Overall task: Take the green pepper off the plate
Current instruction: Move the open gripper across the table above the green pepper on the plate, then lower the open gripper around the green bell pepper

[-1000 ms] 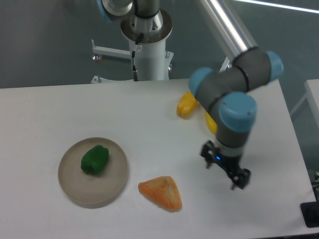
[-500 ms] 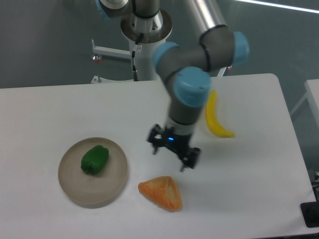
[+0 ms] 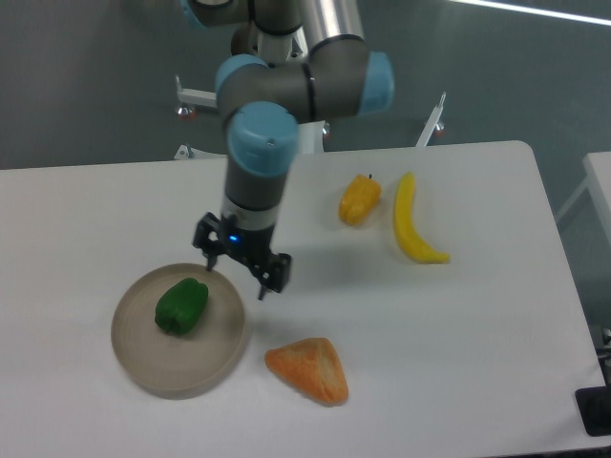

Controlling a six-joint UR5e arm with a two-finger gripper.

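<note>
The gripper (image 3: 237, 277) hung wide at the plate's (image 3: 143, 367) two o'clock rim; the green pepper (image 3: 181, 306) lay unobstructed, an orange wedge (image 3: 308, 369) at four o'clock.

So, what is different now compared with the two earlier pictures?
The arm swept leftward across the table, carrying the gripper from the right side to the plate's right rim, near the green pepper. Its jaws are open and hold nothing. The green pepper, plate, orange wedge-shaped toy, yellow-orange pepper and banana did not move.
</note>
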